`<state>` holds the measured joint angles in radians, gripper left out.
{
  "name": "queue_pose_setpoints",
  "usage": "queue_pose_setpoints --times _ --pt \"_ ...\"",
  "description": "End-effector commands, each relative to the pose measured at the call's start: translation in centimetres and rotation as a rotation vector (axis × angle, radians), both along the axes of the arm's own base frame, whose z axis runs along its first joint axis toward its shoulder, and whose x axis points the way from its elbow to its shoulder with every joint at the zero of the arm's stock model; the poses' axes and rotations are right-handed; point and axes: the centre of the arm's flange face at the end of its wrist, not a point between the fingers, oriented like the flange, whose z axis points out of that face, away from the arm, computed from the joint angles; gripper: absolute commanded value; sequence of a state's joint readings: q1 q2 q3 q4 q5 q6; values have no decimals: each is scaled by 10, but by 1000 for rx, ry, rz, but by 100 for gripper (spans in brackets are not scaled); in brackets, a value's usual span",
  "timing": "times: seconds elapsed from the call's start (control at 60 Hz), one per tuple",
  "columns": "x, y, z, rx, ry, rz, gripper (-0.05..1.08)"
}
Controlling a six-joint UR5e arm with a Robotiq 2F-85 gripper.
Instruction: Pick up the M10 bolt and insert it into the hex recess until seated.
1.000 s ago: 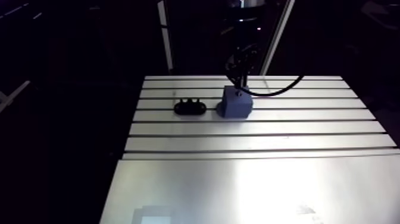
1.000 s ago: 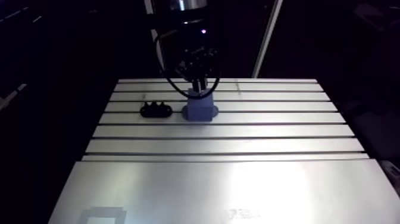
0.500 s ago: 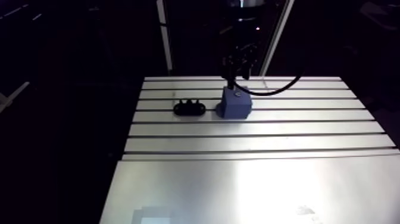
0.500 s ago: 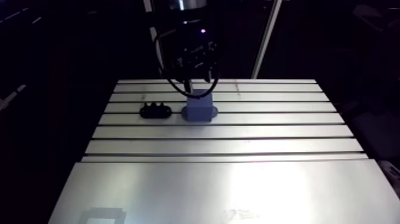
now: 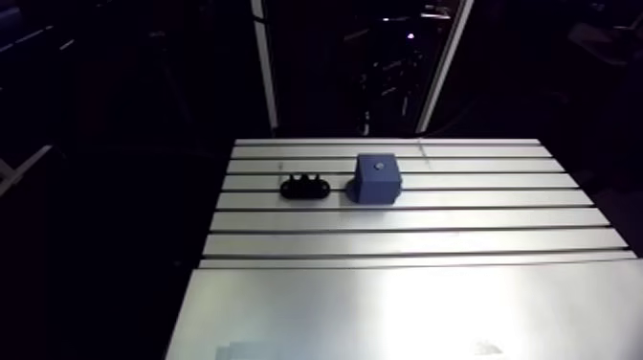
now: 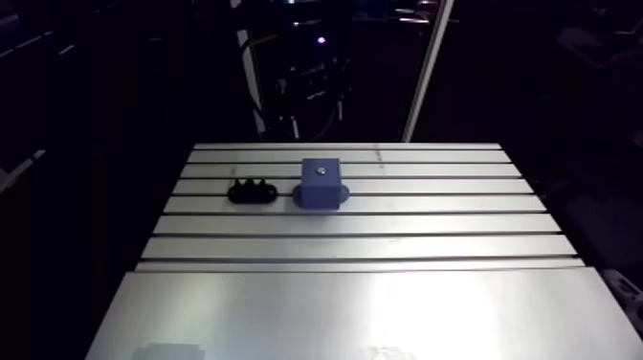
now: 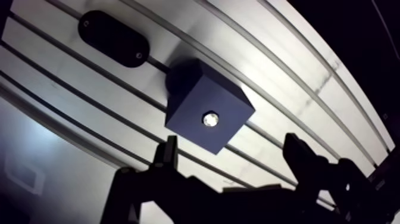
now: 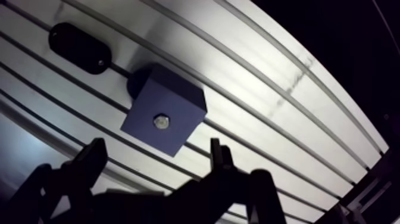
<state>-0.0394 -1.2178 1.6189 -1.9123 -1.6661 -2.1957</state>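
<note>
The M10 bolt (image 7: 209,120) sits sunk in the top face of the blue block (image 7: 190,110), near the far edge of the table (image 5: 411,218). Only its bright head shows, so I judge it seated. The gripper (image 7: 231,146) hangs above the block, its fingers (image 7: 168,158) wide apart and holding nothing. The retreat should go straight up, so that no finger catches the block. A black holder (image 7: 114,37) lies just beside the block along the same far edge, out of the way.
</note>
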Motion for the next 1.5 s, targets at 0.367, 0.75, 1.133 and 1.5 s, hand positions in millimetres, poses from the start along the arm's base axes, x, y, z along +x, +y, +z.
queue_pose_setpoints --times 0.367,0.75,1.133,1.5 --pt "15 4 5 -42 -60 -581 108" --pt "2 14 -31 -45 -52 -550 108" --pt "1 15 -35 -48 -44 -520 108" --pt "3 18 -43 -23 -25 -493 108"
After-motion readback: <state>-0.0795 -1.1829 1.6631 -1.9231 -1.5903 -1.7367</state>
